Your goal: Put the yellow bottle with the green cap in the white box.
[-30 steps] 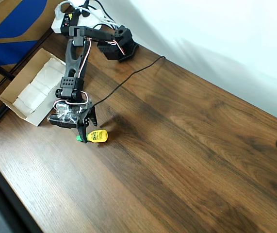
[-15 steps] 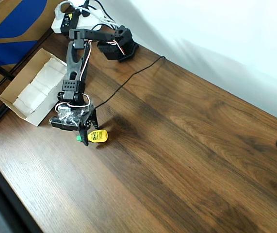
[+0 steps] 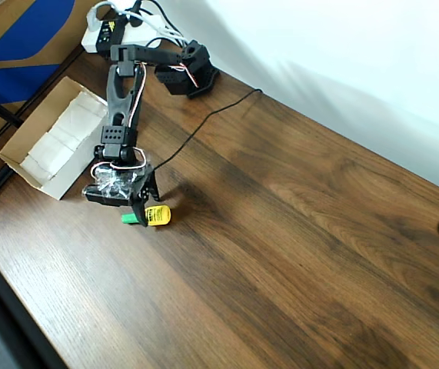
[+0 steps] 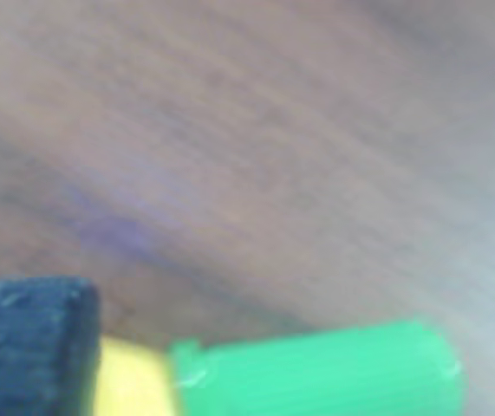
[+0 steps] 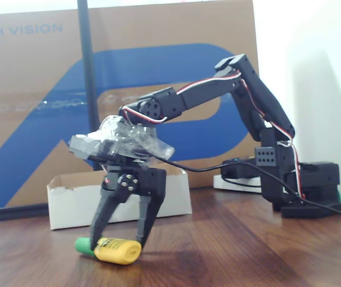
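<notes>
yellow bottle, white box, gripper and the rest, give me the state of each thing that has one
yellow bottle with the green cap: lying on its side on the table, not lifted
gripper: open, fingers straddling the bottle, tips low by the table
white box: open-topped, white paper pieces inside, no bottle in it
black cable: slack, trailing across the table
brown-and-blue carton: standing upright behind the box

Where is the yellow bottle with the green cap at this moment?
In the overhead view, the yellow bottle with the green cap lies on the table, left of centre, under the gripper, right of the white box.
</notes>
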Robot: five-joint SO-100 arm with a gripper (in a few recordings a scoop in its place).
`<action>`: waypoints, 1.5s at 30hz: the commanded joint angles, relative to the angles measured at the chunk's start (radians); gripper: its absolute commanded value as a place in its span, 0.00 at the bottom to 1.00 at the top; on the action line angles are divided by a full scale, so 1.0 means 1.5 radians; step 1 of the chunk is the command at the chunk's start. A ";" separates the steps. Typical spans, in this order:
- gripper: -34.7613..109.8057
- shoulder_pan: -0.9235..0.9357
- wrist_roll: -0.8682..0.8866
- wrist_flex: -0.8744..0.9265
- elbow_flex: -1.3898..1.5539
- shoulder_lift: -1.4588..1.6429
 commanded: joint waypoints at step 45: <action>0.24 0.047 -0.034 -0.036 0.187 0.378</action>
